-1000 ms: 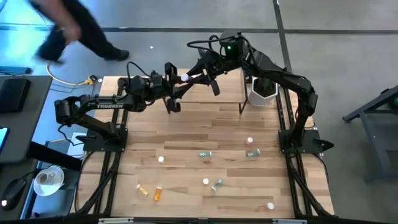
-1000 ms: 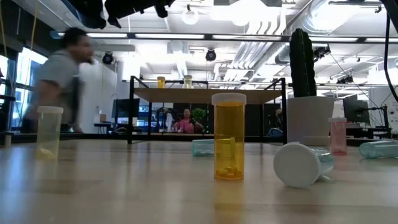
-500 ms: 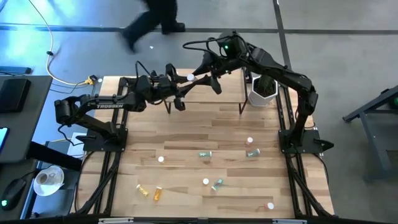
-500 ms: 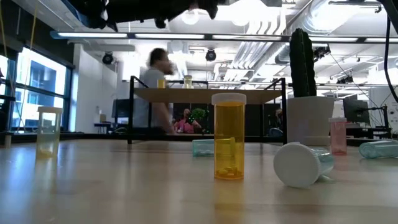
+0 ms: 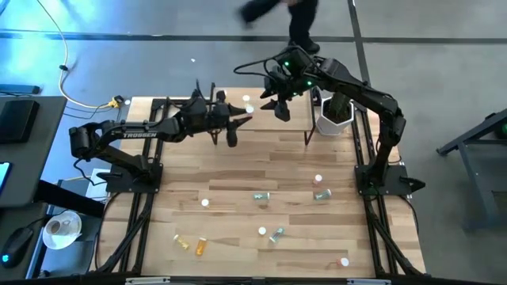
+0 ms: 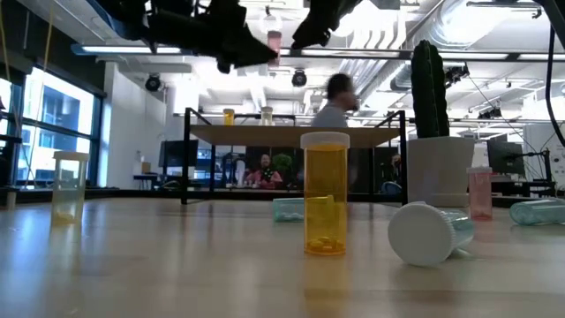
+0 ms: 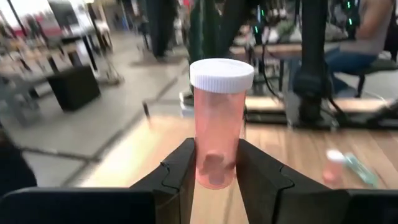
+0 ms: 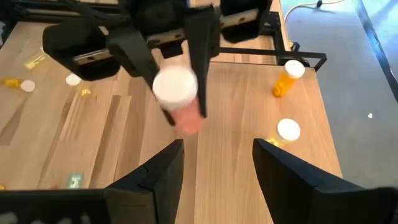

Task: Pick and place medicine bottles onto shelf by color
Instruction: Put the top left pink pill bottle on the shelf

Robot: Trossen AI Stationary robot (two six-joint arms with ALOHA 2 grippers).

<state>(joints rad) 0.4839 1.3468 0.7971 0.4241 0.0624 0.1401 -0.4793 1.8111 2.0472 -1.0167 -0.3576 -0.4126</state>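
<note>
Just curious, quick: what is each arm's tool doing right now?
Left tool: closed on the pink bottle.
Right tool: open, holding nothing.

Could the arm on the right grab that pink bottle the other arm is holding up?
Probably yes. The right gripper is open and faces the pink bottle with nothing between them. But the left gripper is shut on the bottle's body, leaving the white cap and the upper half of the body free.

Handed over above the shelf [image 5: 269, 117]: pink bottle [image 7: 219, 132] now clamped in left gripper [image 7: 214, 180] alone, right gripper [image 8: 214, 163] released, spread and drawn back, person [image 6: 334, 99] walked rightward behind the table.
</note>
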